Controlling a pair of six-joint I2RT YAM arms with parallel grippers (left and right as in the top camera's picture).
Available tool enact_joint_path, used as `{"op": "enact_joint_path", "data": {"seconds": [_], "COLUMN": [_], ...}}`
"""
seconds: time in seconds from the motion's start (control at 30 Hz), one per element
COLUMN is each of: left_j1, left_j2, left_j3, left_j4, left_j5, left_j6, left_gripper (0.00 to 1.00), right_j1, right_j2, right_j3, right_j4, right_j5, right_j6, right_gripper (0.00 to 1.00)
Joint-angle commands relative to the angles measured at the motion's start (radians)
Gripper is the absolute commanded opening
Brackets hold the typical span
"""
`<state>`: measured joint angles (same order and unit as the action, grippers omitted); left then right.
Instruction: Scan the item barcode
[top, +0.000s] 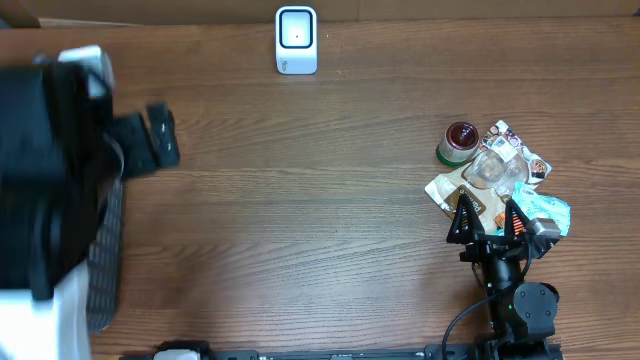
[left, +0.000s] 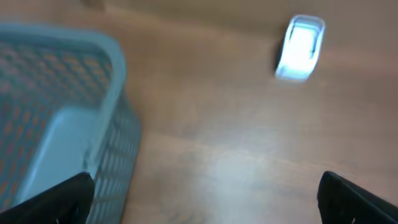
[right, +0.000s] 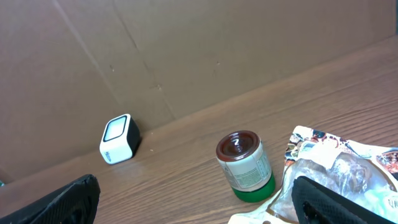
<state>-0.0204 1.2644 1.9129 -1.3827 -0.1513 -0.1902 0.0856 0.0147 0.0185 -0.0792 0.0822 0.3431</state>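
Note:
The white scanner (top: 296, 40) with a pale, dark-rimmed window stands at the table's far edge; it also shows as the scanner (left: 300, 47) and the scanner (right: 119, 138). The items lie in a heap at the right: a small jar (top: 459, 142) with a brown lid and green base, and several printed packets (top: 500, 170). No barcode is readable. My right gripper (top: 487, 218) is open just in front of the heap, holding nothing; the jar (right: 245, 164) stands between its spread fingers (right: 62, 202), further out. My left gripper (top: 160, 135) is open and empty at the far left.
A pale blue mesh basket (left: 56, 112) sits at the left edge under my left arm, also seen as the basket (top: 105, 260). A cardboard wall (right: 186, 50) backs the table behind the scanner. Bare wood lies between the scanner and the heap.

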Motion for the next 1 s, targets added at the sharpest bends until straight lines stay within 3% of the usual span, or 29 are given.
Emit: {"op": "enact_joint_path", "data": {"seconds": [0.0,0.23,0.4,0.53,0.7,0.97], "left_j1": [-0.002,-0.002,-0.002,-0.002,0.018,0.042], "left_j2": [-0.164,-0.565,-0.804,-0.988,-1.246,-1.261], "left_j3": [-0.241,-0.925,-1.265,-1.488,-1.698,-1.827], "left_j4": [0.180,0.893,1.160,1.276,1.291,1.313], "left_j5": [-0.012,0.199,0.209,0.201,0.200,0.200], "left_j6": [0.019,0.038,0.038,0.068,0.122,0.124], "left_gripper": [0.99,1.00,0.99,1.00,1.00,1.00], "right_j1": [-0.002,-0.002,-0.002,-0.002,-0.002,-0.002], "right_j2": [-0.012,-0.012,-0.012,-0.012,-0.012,-0.012], "right_j3": [-0.011,-0.011,-0.011,-0.011,-0.011,-0.011], "right_j4": [0.003,0.003,0.003,0.003,0.003,0.004], "right_j5": [-0.002,-0.002,-0.002,-0.002,-0.002,-0.002], "right_j6": [0.000,0.000,0.000,0.000,0.000,0.000], "right_gripper": [1.00,1.00,1.00,1.00,1.00,1.00]}}
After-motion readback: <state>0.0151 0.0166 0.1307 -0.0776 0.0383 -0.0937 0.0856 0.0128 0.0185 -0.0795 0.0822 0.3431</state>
